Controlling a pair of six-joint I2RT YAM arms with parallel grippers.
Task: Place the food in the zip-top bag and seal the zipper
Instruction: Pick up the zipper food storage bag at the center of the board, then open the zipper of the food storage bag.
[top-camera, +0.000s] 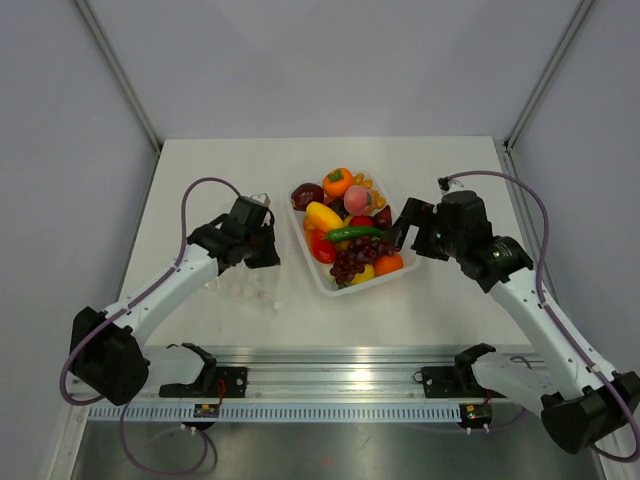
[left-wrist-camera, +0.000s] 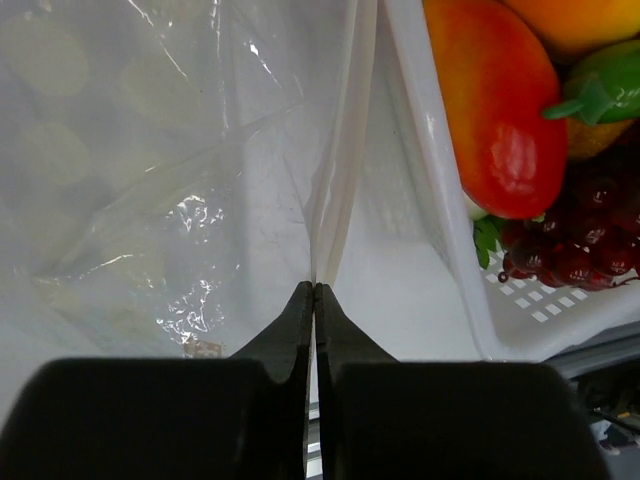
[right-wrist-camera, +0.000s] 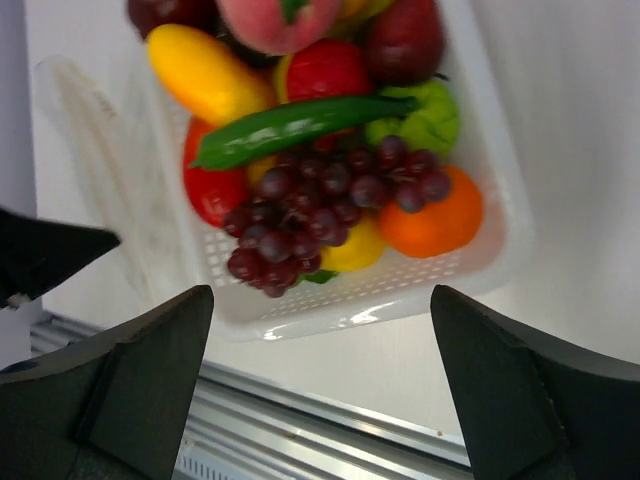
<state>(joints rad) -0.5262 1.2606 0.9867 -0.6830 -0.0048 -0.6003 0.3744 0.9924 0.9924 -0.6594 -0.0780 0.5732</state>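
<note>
The food (top-camera: 347, 235) lies heaped in a white tray (top-camera: 322, 282): purple grapes (right-wrist-camera: 320, 200), a green chilli (right-wrist-camera: 300, 125), an orange (right-wrist-camera: 435, 215), a yellow piece (right-wrist-camera: 205, 70), a dark red apple (right-wrist-camera: 405, 40). The clear zip-top bag (top-camera: 243, 288) hangs partly raised left of the tray. My left gripper (top-camera: 270, 258) is shut on the bag's edge, with the fingertips (left-wrist-camera: 300, 300) pinching a thick pale strip (left-wrist-camera: 340, 150), seemingly the zipper. My right gripper (right-wrist-camera: 320, 295) hangs open and empty over the tray's near right side, above the grapes.
The tray's wall (left-wrist-camera: 430, 200) stands just right of my left fingertips, with a red-orange fruit (left-wrist-camera: 495, 110) behind it. A metal rail (top-camera: 330, 365) runs along the table's near edge. Grey walls close the table on the left, right and back.
</note>
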